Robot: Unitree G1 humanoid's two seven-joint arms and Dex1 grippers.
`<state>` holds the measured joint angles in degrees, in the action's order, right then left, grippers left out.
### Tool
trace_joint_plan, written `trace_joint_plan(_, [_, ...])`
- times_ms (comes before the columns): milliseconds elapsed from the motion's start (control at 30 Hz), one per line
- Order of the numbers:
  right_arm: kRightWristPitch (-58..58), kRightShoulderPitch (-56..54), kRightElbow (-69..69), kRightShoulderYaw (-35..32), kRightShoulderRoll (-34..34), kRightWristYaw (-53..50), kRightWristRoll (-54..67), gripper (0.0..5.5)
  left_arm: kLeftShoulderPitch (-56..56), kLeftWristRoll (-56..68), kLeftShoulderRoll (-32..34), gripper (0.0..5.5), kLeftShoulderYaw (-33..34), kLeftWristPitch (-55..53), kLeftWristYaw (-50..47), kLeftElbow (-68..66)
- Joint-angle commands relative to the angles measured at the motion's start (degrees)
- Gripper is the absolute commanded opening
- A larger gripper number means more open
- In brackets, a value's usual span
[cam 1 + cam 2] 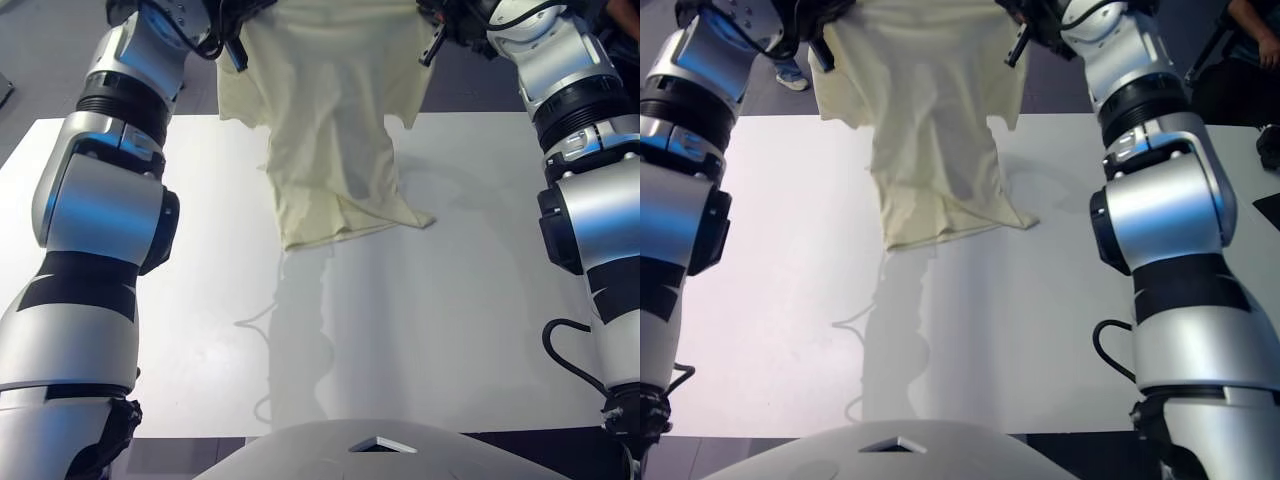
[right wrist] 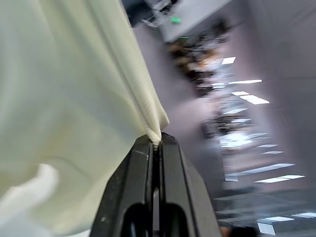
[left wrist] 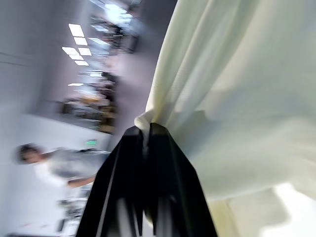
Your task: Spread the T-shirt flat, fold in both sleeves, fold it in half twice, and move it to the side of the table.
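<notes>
A pale yellow T-shirt point(image 1: 330, 130) hangs in the air above the far part of the white table point(image 1: 420, 330), held up by both arms. Its lower end drapes onto the table surface, bunched and narrowed. My left gripper point(image 3: 146, 132) is shut on a pinch of the T-shirt's point(image 3: 237, 89) upper edge at the left. My right gripper point(image 2: 157, 139) is shut on the T-shirt's point(image 2: 64, 98) upper edge at the right. In the eye views both grippers are raised at the top of the picture, left gripper point(image 1: 232, 48) and right gripper point(image 1: 432, 42) apart with the cloth stretched between them.
The white table reaches from the far edge to near my body, with bare surface in front of the shirt and to both sides. A black cable point(image 1: 570, 350) loops by my right arm. Grey floor lies beyond the table.
</notes>
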<state>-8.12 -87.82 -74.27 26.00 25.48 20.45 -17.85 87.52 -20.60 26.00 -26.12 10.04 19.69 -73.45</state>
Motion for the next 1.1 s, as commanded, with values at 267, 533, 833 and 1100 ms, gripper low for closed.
trace_joint_plan(267, [-3.91, -7.02, -4.64, 1.04, 4.67, -29.96, -14.74, 0.00, 6.87, -14.67, 3.09, 0.00, -3.56, 1.43, -23.65, -5.09])
trace_joint_plan(533, [-17.34, 8.22, -2.29, -6.56, 3.87, -4.19, -6.17, 0.00, -12.55, -6.78, 3.81, 0.00, 0.69, 12.50, 2.59, 2.88])
trace_joint_plan(833, [-4.19, 26.74, 23.90, -12.97, 9.22, 52.76, 16.75, 0.00, -37.56, 17.90, 14.29, 0.00, 9.96, -1.83, 37.08, 50.40])
trace_joint_plan(1100, [29.49, 43.80, 66.82, -9.62, 22.04, 71.73, 33.25, 0.00, -55.87, 30.89, 27.57, 0.00, 7.43, -19.71, 55.43, 85.26])
